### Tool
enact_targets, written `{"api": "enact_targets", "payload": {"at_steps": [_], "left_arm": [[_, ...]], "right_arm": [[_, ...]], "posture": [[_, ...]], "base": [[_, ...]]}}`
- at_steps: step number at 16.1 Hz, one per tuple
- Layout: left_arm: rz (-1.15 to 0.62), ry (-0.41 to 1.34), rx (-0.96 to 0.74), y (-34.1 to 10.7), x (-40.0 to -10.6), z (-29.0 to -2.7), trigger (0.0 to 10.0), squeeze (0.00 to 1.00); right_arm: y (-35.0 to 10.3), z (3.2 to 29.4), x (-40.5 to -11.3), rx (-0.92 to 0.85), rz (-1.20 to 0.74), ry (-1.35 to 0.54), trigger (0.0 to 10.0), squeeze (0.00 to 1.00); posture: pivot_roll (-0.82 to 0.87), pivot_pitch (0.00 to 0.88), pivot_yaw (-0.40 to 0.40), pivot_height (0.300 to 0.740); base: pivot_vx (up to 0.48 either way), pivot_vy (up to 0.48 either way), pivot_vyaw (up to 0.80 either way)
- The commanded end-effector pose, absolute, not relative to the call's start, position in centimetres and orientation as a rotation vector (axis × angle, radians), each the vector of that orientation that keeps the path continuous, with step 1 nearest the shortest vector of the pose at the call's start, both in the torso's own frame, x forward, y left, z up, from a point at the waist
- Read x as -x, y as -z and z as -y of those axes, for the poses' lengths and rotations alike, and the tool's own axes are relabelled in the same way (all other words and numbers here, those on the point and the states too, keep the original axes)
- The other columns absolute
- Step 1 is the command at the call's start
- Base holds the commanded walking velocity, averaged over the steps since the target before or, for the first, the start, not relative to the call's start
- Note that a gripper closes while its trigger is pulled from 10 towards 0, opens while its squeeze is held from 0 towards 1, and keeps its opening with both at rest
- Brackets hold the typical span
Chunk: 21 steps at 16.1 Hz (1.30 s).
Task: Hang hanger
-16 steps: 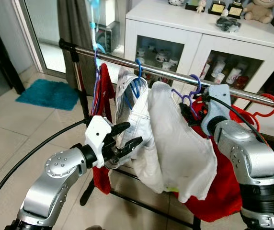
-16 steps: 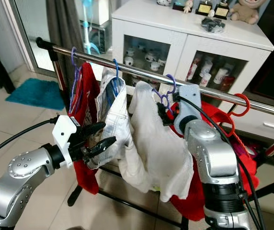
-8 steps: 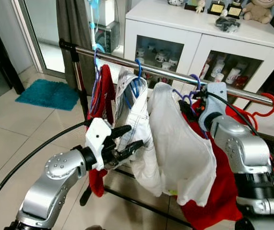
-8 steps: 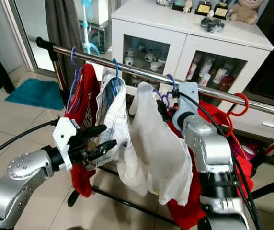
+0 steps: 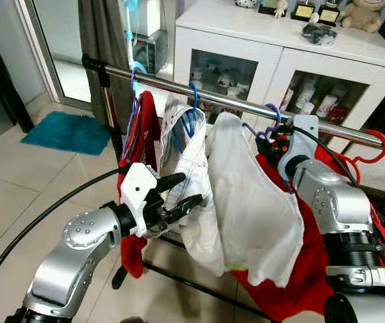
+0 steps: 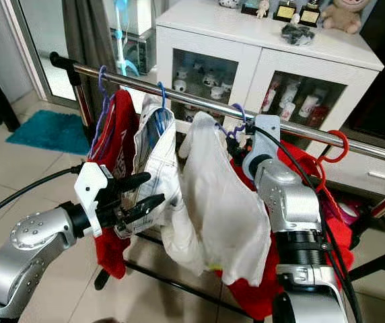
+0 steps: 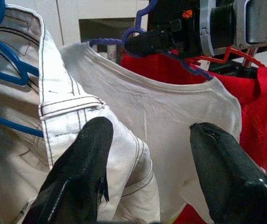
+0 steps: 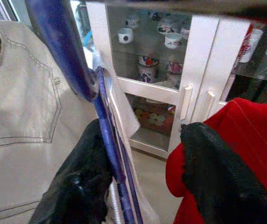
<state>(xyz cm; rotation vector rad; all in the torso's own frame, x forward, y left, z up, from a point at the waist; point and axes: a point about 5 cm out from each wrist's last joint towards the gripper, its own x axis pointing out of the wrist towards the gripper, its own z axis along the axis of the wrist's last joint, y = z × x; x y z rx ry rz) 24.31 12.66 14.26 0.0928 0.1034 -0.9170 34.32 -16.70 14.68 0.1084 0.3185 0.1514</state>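
Lighting: my head views are evenly bright, daylight entering through the glass door (image 5: 58, 47) at ten o'clock. Glare: a pale sheen on the floor tiles (image 5: 17, 195) and thin highlights along the metal rail (image 5: 246, 106). Shadows: soft, pooled under the hanging clothes. Focus: my head views sharp throughout. My wrist views are softer; my own black fingers (image 7: 82, 172) loom large and blurred, and the purple hanger (image 8: 73, 60) smears close to the lens.

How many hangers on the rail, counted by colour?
Purple hangers: 2, one at the left end and one at the right gripper
Blue hanger: 1
Red hanger: 1
Total: 4 on the rail
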Motion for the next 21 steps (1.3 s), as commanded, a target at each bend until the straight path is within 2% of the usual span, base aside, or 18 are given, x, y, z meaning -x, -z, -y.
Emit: {"api": "enact_targets", "payload": {"at_steps": [1, 13, 16, 21], "left_arm": [[-0.092, 0.943, -0.1, -14.5, -24.3, -12.2, 10.0, 0.0], [-0.097, 0.939, -0.101, -14.5, -24.3, -12.3, 10.0, 0.0], [-0.094, 0.927, -0.088, -14.4, -24.2, -12.4, 10.0, 0.0], [-0.099, 0.778, -0.104, -14.0, -25.2, -13.1, 10.0, 0.0]], "right_arm": [[-15.0, 17.0, -34.7, -0.118, -0.304, -0.136, 0.0, 0.0], [-15.0, 16.7, -34.8, -0.103, -0.291, -0.159, 0.0, 0.0], [-15.6, 16.3, -34.2, -0.161, -0.255, -0.187, 0.0, 0.0], [-17.0, 14.9, -32.2, -0.209, -0.158, -0.225, 0.0, 0.0]], "posture": [[-0.05, 0.0, -0.083, 0.74], [-0.05, 0.0, -0.072, 0.74], [-0.05, 0.0, -0.072, 0.74], [-0.06, 0.0, -0.062, 0.74]], "base": [[0.0, 0.0, 0.0], [0.0, 0.0, 0.0], [0.0, 0.0, 0.0], [0.0, 0.0, 0.0]]}}
